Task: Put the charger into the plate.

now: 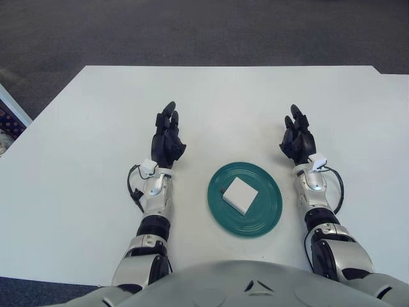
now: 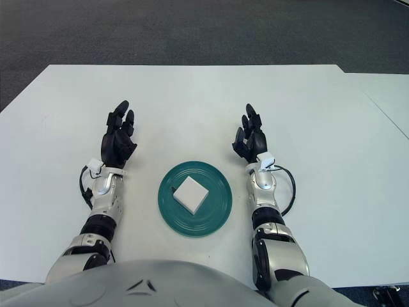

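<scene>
Charger (image 1: 239, 195) lies flat at centre of plate (image 1: 268, 220). Left hand (image 1: 167, 137) at plate's 10 o'clock, right hand (image 1: 297, 137) at 2 o'clock; both spread, empty. Placement looks finished; nothing further needed.

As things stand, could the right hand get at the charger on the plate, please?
Probably yes. The right hand is open beside the green plate, and the white charger lies uncovered in it with nothing between them.
</scene>
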`<state>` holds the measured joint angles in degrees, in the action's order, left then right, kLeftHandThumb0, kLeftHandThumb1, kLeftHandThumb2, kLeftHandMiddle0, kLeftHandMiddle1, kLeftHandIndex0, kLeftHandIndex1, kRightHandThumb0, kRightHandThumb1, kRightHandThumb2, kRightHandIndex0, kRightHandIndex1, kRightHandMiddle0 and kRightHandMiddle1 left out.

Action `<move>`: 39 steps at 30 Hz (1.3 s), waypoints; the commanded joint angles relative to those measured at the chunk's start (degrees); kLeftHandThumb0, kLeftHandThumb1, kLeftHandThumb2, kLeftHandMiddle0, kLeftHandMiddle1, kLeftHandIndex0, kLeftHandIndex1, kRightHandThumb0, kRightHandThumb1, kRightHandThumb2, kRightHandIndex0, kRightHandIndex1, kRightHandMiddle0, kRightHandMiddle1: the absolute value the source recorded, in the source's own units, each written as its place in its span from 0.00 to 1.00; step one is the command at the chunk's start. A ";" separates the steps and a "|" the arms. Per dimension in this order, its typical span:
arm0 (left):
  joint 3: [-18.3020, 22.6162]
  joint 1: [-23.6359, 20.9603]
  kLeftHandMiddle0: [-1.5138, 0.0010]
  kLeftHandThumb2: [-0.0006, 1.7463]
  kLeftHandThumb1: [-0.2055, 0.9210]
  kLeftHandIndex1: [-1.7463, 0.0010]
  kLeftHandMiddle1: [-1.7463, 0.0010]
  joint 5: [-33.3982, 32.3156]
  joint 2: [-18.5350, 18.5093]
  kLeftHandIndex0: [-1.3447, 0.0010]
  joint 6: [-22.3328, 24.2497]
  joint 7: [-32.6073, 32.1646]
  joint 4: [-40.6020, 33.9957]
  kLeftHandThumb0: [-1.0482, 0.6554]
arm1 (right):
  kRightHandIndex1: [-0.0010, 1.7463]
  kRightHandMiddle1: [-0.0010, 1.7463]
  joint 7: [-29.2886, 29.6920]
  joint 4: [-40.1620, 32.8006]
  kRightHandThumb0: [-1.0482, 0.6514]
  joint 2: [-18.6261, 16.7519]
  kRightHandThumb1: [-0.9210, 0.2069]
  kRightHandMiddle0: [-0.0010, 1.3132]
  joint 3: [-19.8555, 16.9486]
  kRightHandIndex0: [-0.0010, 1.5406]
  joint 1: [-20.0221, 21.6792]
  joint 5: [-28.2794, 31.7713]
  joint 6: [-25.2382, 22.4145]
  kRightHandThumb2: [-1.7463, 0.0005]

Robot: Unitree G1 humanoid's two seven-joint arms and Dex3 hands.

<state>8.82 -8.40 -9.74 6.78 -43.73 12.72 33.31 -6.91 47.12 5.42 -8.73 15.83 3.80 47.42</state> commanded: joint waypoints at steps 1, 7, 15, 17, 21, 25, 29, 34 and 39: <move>-1.03 11.10 0.78 0.53 1.00 0.50 0.97 0.41 3.01 1.00 2.25 -2.02 -0.67 0.03 | 0.01 0.20 -1.28 0.13 0.17 -1.84 0.00 0.00 0.90 0.05 -11.73 0.06 3.33 0.56; -4.55 16.60 0.78 0.52 1.00 0.49 0.98 2.81 4.06 1.00 7.54 -5.15 -14.64 0.03 | 0.01 0.26 -1.82 -7.18 0.16 -2.98 0.00 0.00 1.14 0.08 -15.70 1.25 4.12 0.57; -6.67 20.39 0.78 0.50 1.00 0.49 0.98 4.85 2.52 0.98 9.25 -7.27 -18.63 0.05 | 0.02 0.30 -1.04 -8.51 0.17 -4.58 0.00 0.00 1.27 0.11 -17.39 0.91 4.56 0.58; -6.90 20.55 0.78 0.50 1.00 0.49 0.98 4.85 2.12 0.98 9.84 -7.61 -18.99 0.05 | 0.02 0.31 -1.03 -9.02 0.17 -4.93 0.00 0.00 1.43 0.11 -18.49 0.94 4.70 0.58; -7.77 22.42 0.78 0.50 1.00 0.49 0.98 4.58 1.72 0.97 10.86 -7.76 -21.39 0.06 | 0.01 0.32 -0.37 -9.73 0.17 -5.31 0.00 0.00 1.53 0.11 -19.46 0.62 3.86 0.57; -8.03 23.05 0.78 0.50 1.00 0.49 0.99 3.96 0.85 0.96 11.18 -7.06 -21.20 0.06 | 0.01 0.33 -0.36 -13.00 0.17 -5.60 0.00 0.00 2.31 0.12 -22.38 0.45 3.56 0.56; -8.52 23.62 0.79 0.51 1.00 0.49 0.99 4.65 0.41 0.97 11.32 -7.10 -21.35 0.07 | 0.01 0.33 -0.36 -15.35 0.17 -5.65 0.00 0.00 3.09 0.11 -23.81 0.29 2.61 0.57; -9.96 26.73 0.81 0.52 1.00 0.54 1.00 7.63 0.02 1.00 11.24 -7.80 -24.36 0.05 | 0.00 0.30 -0.74 -19.31 0.16 -5.55 0.00 0.00 4.26 0.11 -26.04 0.25 0.90 0.58; -10.89 26.39 0.85 0.54 1.00 0.63 1.00 10.55 -0.99 1.00 12.96 -8.36 -24.76 0.04 | 0.00 0.25 -1.63 -23.03 0.16 -4.91 0.00 0.00 5.36 0.10 -27.52 1.32 -4.14 0.56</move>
<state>-1.16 15.66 -1.41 6.55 -32.86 5.45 7.17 -8.03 21.67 2.41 -4.97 -2.09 4.96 48.16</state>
